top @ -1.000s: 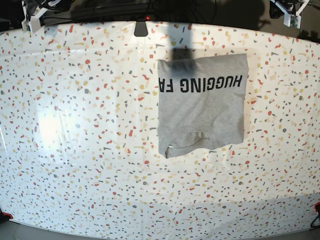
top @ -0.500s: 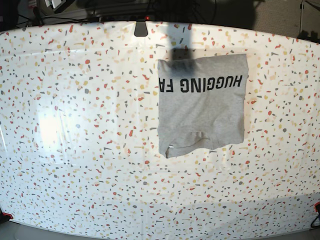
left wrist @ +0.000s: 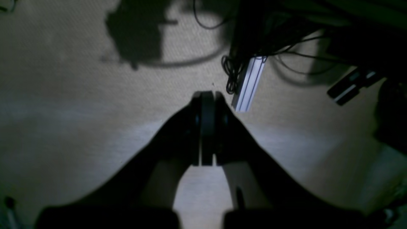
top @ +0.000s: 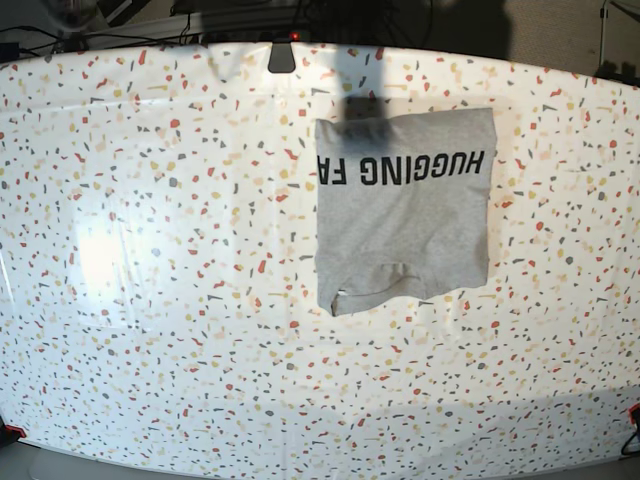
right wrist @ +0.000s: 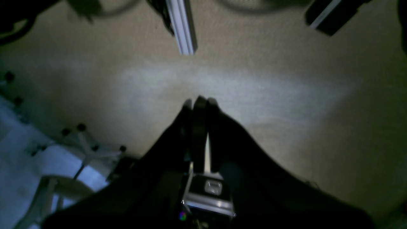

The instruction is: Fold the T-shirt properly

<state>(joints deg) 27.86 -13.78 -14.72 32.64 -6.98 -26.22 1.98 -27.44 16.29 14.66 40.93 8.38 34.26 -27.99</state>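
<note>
Lying folded into a neat rectangle, your light heather-grey cotton T-shirt rests on the speckled terrazzo-patterned tabletop, black lettering upward. Your left gripper and right gripper hang over beige carpet, jaws pressed together, holding nothing.

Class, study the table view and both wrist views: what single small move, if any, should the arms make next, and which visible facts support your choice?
Probably none beyond finishing their retreat to rest. The T-shirt already lies as a compact folded rectangle on the table, lettering up, edges fairly square. The left gripper and right gripper both have shut jaws holding nothing, and their cameras show only floor, away from the cloth.
</note>
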